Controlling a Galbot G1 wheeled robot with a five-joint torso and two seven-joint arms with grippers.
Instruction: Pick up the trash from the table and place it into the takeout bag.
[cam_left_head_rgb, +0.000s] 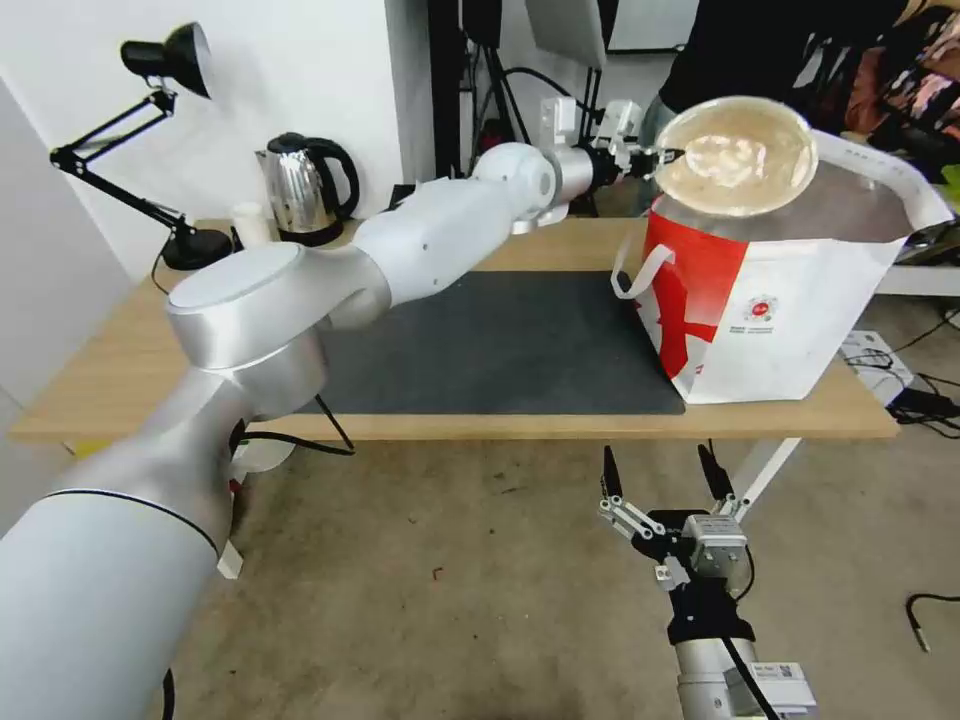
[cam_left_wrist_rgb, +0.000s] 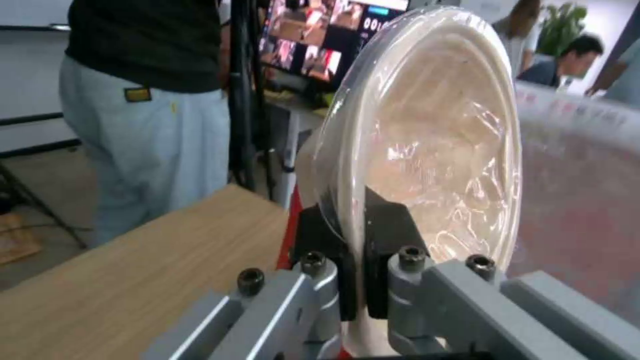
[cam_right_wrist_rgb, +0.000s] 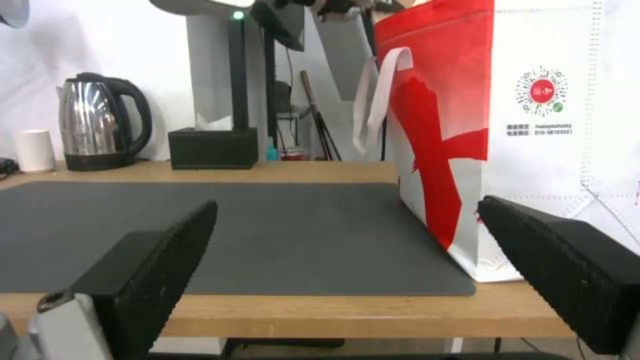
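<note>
1. Head view: left arm reaches across the table (cam_left_head_rgb: 120, 370) toward the far right, left gripper (cam_left_head_rgb: 655, 155) up at the top edge of the takeout bag (cam_left_head_rgb: 800, 310).
2. Left gripper is clamped on the rim of the shallow tan bowl (cam_left_head_rgb: 738, 153); the bowl is tipped up on edge, its inside facing the camera, held over the bag's open mouth.
3. Left wrist view: the black pads (cam_left_wrist_rgb: 390, 235) pinch the bowl (cam_left_wrist_rgb: 433, 150) rim from both sides; clear film over the bowl's inside looks crinkled and shiny.
4. Takeout bag stands upright at the table's right end, its base partly on the dark-grey mat (cam_left_head_rgb: 500, 340); red panel faces the mat, white side shows the small round red logo (cam_left_head_rgb: 762, 308), one white loop handle (cam_left_head_rgb: 640, 270) hangs down the red side.
5. Right gripper (cam_left_head_rgb: 662, 478) hangs low in front of the table's near edge, above the floor, fingers spread apart, holding nothing.
6. Right wrist view: both black fingers (cam_right_wrist_rgb: 160, 270) frame the mat and the bag (cam_right_wrist_rgb: 553, 150); tabletop edge just past them.
7. Steel kettle (cam_left_head_rgb: 305, 188) and black desk lamp (cam_left_head_rgb: 150, 130) sit at the far left of the table; black tissue box (cam_right_wrist_rgb: 213, 147) at the back edge.
</note>
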